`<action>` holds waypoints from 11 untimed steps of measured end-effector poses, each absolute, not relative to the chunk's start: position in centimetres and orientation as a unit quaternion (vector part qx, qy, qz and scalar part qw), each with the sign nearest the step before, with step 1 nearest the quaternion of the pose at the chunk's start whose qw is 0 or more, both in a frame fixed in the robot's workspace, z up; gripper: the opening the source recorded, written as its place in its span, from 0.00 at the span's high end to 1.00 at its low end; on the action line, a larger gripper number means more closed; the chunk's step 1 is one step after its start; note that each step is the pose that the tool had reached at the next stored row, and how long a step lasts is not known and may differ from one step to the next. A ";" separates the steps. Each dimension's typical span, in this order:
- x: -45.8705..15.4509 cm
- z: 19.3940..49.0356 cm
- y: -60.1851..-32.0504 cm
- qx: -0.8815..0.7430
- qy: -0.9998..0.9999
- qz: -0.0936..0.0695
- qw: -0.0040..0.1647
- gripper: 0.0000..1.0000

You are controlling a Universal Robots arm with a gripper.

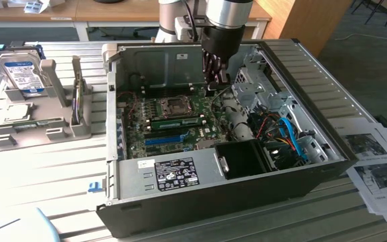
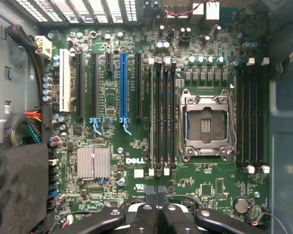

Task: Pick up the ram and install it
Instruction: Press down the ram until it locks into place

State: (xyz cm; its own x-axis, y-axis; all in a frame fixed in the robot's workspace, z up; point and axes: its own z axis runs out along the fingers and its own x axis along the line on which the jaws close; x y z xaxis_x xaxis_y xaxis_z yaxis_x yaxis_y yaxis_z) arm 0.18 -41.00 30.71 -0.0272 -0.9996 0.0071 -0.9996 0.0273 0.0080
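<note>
The ram (image 1: 177,122), a long green stick, stands on edge in a motherboard slot beside the CPU socket (image 1: 174,105) inside the open computer case (image 1: 213,196). From the wrist view it appears edge-on as a thin pale strip (image 2: 152,117) in the outermost of the black slots. My gripper (image 1: 215,79) hangs above the motherboard near the case's back wall, well clear of the ram. Its black fingers (image 2: 150,194) are pressed together with nothing between them.
A grey holder (image 1: 18,136) at the exterior view's left carries a hard drive (image 1: 20,73), an upright card (image 1: 78,101) and a flat green stick (image 1: 28,124). Inside the case are a drive cage (image 1: 261,85), cables (image 1: 287,133) and a black duct (image 1: 244,159). Papers (image 1: 375,161) lie at the right.
</note>
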 end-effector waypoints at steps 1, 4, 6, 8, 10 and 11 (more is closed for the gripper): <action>0.2 30.7 -41.0 0.697 -0.717 0.000 0.005 0.91; 0.2 30.7 -41.0 0.697 -0.717 0.000 0.005 0.91; 0.2 30.7 -41.0 0.697 -0.717 0.000 0.005 0.91; 0.2 30.7 -41.0 0.697 -0.717 0.000 0.005 0.91; 0.2 30.7 -41.0 0.697 -0.717 0.000 0.005 0.91; 0.2 30.7 -41.0 0.697 -0.717 0.000 0.005 0.91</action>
